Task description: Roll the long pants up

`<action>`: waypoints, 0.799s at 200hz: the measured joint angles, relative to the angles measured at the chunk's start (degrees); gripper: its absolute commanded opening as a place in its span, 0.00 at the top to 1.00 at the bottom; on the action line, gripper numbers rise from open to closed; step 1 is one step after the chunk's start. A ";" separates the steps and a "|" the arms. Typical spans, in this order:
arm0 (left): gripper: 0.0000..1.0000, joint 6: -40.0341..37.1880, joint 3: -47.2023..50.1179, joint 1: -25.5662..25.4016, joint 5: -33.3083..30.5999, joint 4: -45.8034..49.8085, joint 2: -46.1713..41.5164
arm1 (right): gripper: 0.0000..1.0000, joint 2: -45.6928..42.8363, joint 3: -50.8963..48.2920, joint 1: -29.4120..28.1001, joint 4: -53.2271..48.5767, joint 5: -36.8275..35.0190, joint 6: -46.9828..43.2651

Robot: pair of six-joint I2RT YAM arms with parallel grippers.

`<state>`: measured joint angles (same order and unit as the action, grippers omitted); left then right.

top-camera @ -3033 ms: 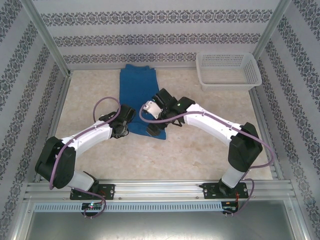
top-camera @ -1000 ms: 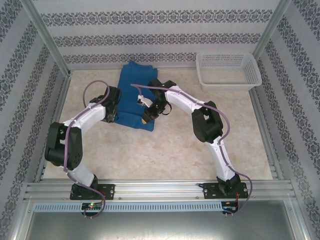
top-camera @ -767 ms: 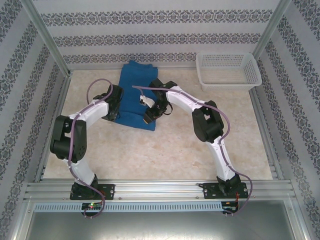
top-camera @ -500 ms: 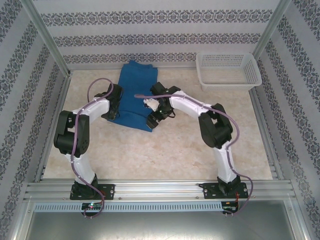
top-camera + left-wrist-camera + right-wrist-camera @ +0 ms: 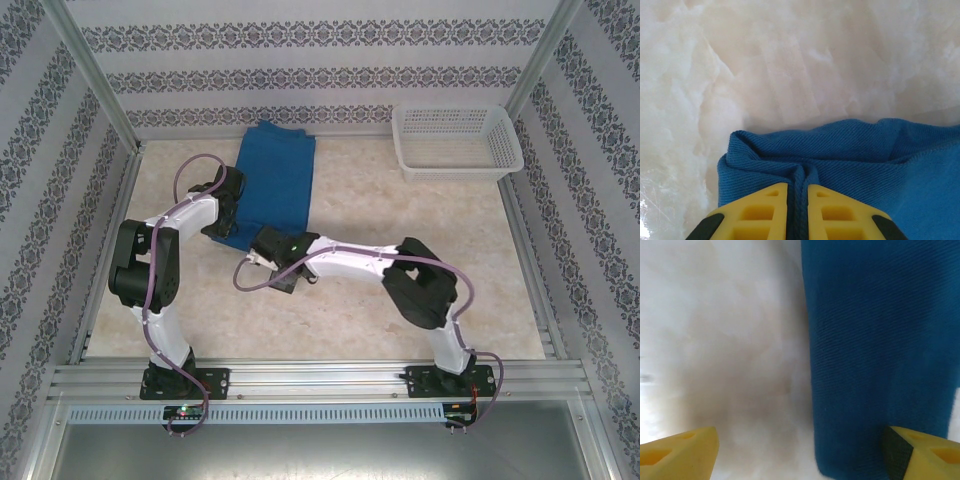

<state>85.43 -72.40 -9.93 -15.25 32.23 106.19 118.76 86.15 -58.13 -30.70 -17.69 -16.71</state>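
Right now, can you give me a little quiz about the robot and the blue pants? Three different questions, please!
1. True or false: the left hand is pinching a fold of the long pants.
2. Pick one. The right hand is: A) open, B) shut on the pants.
3. Fill in: the white basket stands at the table's far ____ corner.

Key: 1 true; 2 A; 3 right.
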 measured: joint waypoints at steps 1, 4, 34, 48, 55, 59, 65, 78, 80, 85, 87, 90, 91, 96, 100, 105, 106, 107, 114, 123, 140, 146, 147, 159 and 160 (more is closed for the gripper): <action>0.89 0.00 0.00 0.00 0.00 0.00 0.00 | 0.15 0.28 0.00 0.02 0.17 -0.28 -0.15; 0.90 0.00 0.00 0.00 0.02 0.00 0.00 | 0.15 0.83 0.02 0.02 0.46 -0.79 -0.68; 0.90 0.00 0.00 0.09 0.00 0.00 0.00 | 0.16 2.82 1.11 -0.24 3.45 -4.59 -5.35; 0.90 0.00 0.00 0.20 0.00 -0.02 0.00 | 0.22 4.50 2.27 0.17 6.14 -6.36 -7.76; 0.90 0.00 0.00 0.28 0.00 -0.02 0.00 | 0.27 5.31 2.80 0.39 6.84 -6.23 -9.05; 0.90 0.00 0.00 0.31 0.00 -0.02 0.00 | 0.31 5.44 2.97 0.35 6.80 -6.10 -9.73; 0.90 0.00 0.00 0.33 -0.02 -0.02 0.00 | 0.41 5.60 3.04 0.20 7.54 -6.75 -10.93; 0.89 0.00 0.00 0.33 -0.07 -0.04 0.00 | 0.96 7.19 4.33 0.70 9.42 -7.34 -12.66; 0.89 0.00 0.00 0.33 -0.07 -0.04 0.00 | 1.00 7.48 4.63 0.87 9.60 -7.43 -12.72; 0.87 -0.04 0.00 0.37 -0.07 -0.07 0.00 | 1.00 8.17 5.22 1.33 10.12 -7.48 -13.20; 0.86 -0.07 0.00 0.37 -0.09 -0.07 0.00 | 1.00 8.39 5.44 1.53 10.32 -7.50 -13.33; 0.82 -0.26 0.00 0.37 -0.11 -0.09 0.00 | 1.00 8.63 5.68 1.81 10.54 -7.48 -13.53; 0.82 -0.26 0.00 0.39 -0.11 -0.09 0.00 | 1.00 8.68 5.73 1.88 10.60 -7.45 -13.55; 0.73 -0.66 0.00 0.42 -0.17 -0.11 -0.02 | 1.00 8.83 6.05 2.29 10.84 -7.30 -13.73; 0.63 -0.70 0.00 0.48 -0.26 -0.24 -0.04 | 1.00 8.83 6.36 2.60 10.88 -6.95 -13.77; 0.46 -1.38 0.00 0.55 -0.35 -0.33 -0.07 | 1.00 8.83 6.82 2.93 10.75 -6.60 -13.70; 0.41 -1.36 0.00 0.57 -0.37 -0.35 -0.07 | 1.00 8.83 6.86 2.93 10.75 -6.54 -13.68; 0.38 -1.51 0.00 0.59 -0.39 -0.39 -0.09 | 1.00 8.83 6.97 2.99 10.78 -6.45 -13.73; 0.09 -1.97 0.00 0.68 -0.46 -0.63 -0.17 | 1.00 8.87 7.45 3.41 10.78 -5.57 -13.62; 0.00 -2.86 0.00 0.68 -0.44 -0.94 -0.44 | 1.00 8.92 7.87 3.91 10.47 -4.46 -13.46; 0.00 -4.63 0.00 0.68 -0.44 -1.16 -1.29 | 1.00 8.92 8.66 4.57 9.09 -2.27 -12.57; 0.00 -5.14 0.00 0.68 -0.42 -1.14 -1.75 | 1.00 8.90 8.83 4.76 8.70 -1.44 -12.00; 0.00 -5.20 0.00 0.68 -0.42 -1.14 -1.79 | 1.00 8.90 8.85 4.79 8.59 -1.27 -11.96; 0.00 -5.97 0.00 0.68 -0.42 -1.16 -3.10 | 1.00 8.87 9.57 5.29 7.28 0.63 -10.58; 0.00 -5.99 0.00 0.68 -0.42 -1.16 -3.19 | 1.00 8.87 9.64 5.33 7.19 0.70 -10.54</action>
<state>79.44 -72.40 -9.26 -15.66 31.07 103.00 127.63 95.79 -52.80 -23.51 -16.99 -27.24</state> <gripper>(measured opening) 0.998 0.081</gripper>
